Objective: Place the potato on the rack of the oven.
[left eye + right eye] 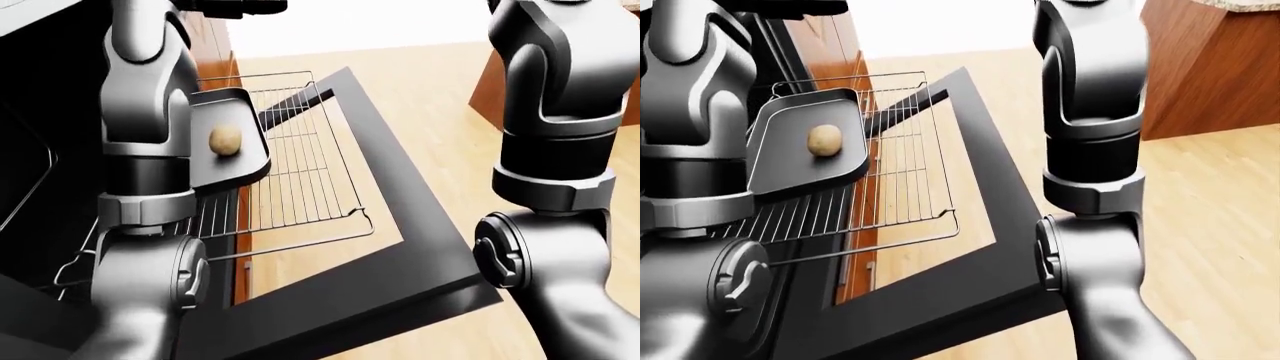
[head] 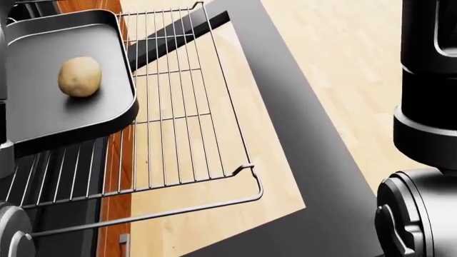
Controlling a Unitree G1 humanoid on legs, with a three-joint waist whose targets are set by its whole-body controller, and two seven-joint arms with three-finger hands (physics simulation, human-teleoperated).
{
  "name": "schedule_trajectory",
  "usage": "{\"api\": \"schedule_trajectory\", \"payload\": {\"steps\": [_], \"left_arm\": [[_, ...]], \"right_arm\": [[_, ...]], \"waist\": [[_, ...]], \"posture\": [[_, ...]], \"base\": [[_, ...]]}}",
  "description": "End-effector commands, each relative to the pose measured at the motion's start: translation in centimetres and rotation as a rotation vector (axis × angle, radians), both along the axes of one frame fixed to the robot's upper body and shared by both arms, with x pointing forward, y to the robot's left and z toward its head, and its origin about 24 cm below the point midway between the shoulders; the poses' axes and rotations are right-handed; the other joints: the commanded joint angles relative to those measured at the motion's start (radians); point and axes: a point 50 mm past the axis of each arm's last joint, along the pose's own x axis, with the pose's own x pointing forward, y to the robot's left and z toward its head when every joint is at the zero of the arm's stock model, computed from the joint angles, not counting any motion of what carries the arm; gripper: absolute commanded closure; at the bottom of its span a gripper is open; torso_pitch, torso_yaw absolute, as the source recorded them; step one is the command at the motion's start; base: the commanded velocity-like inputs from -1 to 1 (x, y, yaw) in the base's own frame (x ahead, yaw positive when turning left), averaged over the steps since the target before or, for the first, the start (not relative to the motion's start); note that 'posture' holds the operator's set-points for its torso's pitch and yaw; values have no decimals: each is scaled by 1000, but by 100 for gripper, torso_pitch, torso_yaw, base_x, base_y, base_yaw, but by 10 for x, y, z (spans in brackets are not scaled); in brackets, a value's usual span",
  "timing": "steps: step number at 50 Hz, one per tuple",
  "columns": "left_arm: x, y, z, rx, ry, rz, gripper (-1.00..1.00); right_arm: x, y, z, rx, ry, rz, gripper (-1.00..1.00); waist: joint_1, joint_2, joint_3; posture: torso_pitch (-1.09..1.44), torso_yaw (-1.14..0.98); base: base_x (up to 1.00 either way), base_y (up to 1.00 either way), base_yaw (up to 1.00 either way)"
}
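Head view: the potato lies on a dark tray, near the tray's middle. The tray rests on the wire rack, covering the rack's left portion. The rack is pulled out over the open oven door, which lies flat with a glass window through which the wood floor shows. The rack's near right corner ends in a bent wire loop just above the door frame.

Left-eye view: the left arm stands upright at the left edge, overlapping the tray's left side. The right arm stands upright at the right, well apart from the rack. Neither hand is in view, so finger state cannot be told. A wood cabinet stands at the far right in the right-eye view.
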Motion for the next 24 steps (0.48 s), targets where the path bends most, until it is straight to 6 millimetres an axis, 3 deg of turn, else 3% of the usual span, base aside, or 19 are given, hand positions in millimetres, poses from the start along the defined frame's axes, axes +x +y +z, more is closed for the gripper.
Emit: {"api": "schedule_trajectory", "payload": {"steps": [1, 24], "left_arm": [[-15, -2, 25, -6, -129, -9, -100], [-33, 3, 34, -51, -310, -7, -100]], "right_arm": [[-14, -1, 21, 7, -117, 5, -100], [-42, -1, 37, -77, -369, -21, -100]], "waist": [[0, 1, -32], [-1, 2, -27]], "posture": [[0, 0], [0, 0]], "base": [[0, 0, 0], [0, 0, 0]]}}
